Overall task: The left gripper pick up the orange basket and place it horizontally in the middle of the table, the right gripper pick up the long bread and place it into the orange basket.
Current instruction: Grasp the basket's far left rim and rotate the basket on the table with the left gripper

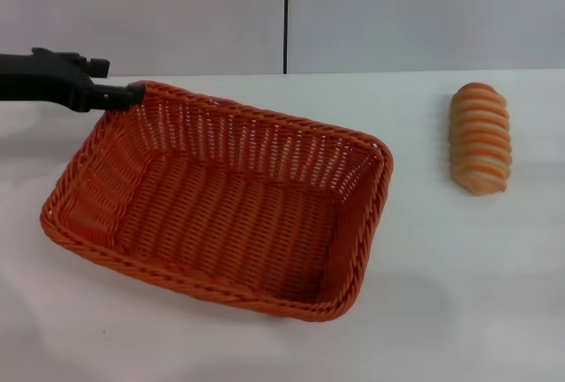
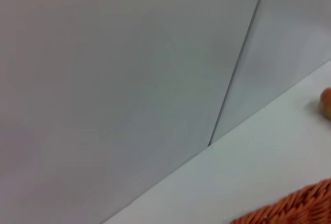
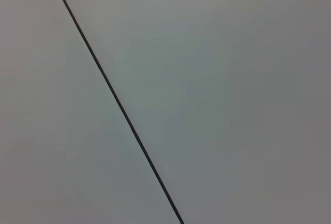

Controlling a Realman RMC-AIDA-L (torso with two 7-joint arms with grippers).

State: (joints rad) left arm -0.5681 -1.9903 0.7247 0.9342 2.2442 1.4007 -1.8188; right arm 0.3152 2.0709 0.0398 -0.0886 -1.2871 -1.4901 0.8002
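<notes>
The orange basket [image 1: 221,201] lies on the white table [image 1: 441,294] left of centre, turned at a slant with its long side running from back left to front right. My left gripper [image 1: 134,95] reaches in from the left, its black fingertips open at the rim at the basket's back left corner. A strip of that rim [image 2: 295,208] shows in the left wrist view. The long bread [image 1: 479,138], striped orange and cream, rests on the table at the back right, well apart from the basket; its end [image 2: 326,104] shows in the left wrist view. The right gripper is out of view.
A grey wall [image 1: 397,11] with a dark vertical seam [image 1: 285,16] stands behind the table's far edge. The right wrist view shows only that wall and the seam [image 3: 119,105]. Bare tabletop lies between basket and bread and along the front.
</notes>
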